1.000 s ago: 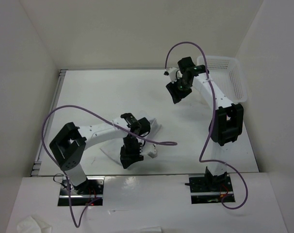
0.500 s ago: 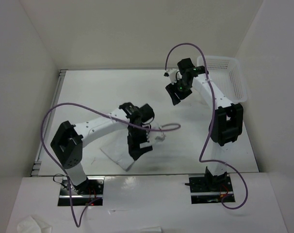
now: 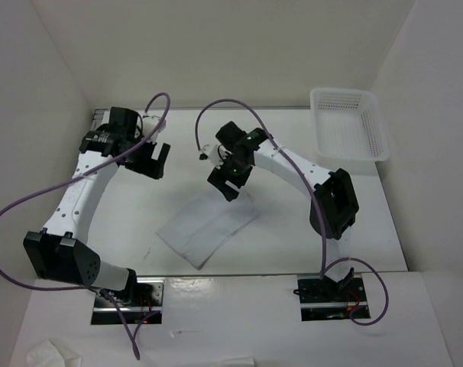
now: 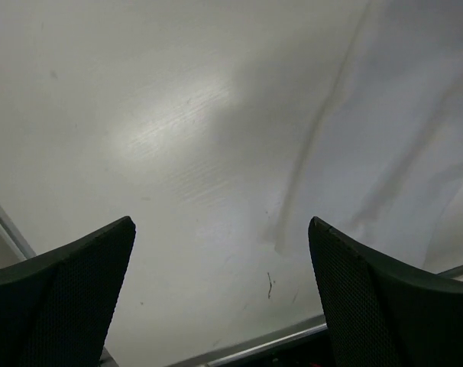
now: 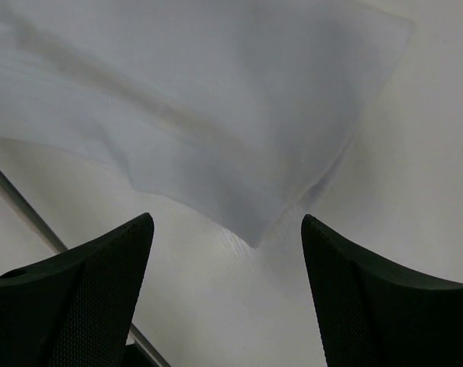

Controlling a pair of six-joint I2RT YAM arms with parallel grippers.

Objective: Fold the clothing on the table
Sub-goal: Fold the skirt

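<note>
The clothing (image 3: 208, 229) lies flat on the table (image 3: 308, 229) as a white, roughly rectangular piece at the near middle, touched by neither gripper. My right gripper (image 3: 224, 186) hangs just beyond its far right end, open. In the right wrist view the clothing (image 5: 216, 107) fills the upper part, and one corner of it points down between the open, empty fingers (image 5: 86, 298). My left gripper (image 3: 157, 162) is open at the far left of the table, well away from the clothing. The left wrist view shows tabletop and a corner of the clothing between its wide-open fingers (image 4: 384, 298).
A white mesh basket (image 3: 350, 134) stands at the back right corner of the table. A small crumpled white wad (image 3: 52, 353) lies on the shelf at the near left, beside the arm bases. The table's grey rail (image 4: 277, 345) runs along the left edge.
The left arm let go above the clothing, opened and swung to the far left. The right arm came from near the basket towards the clothing and opened wider. The clothing now lies flat.
</note>
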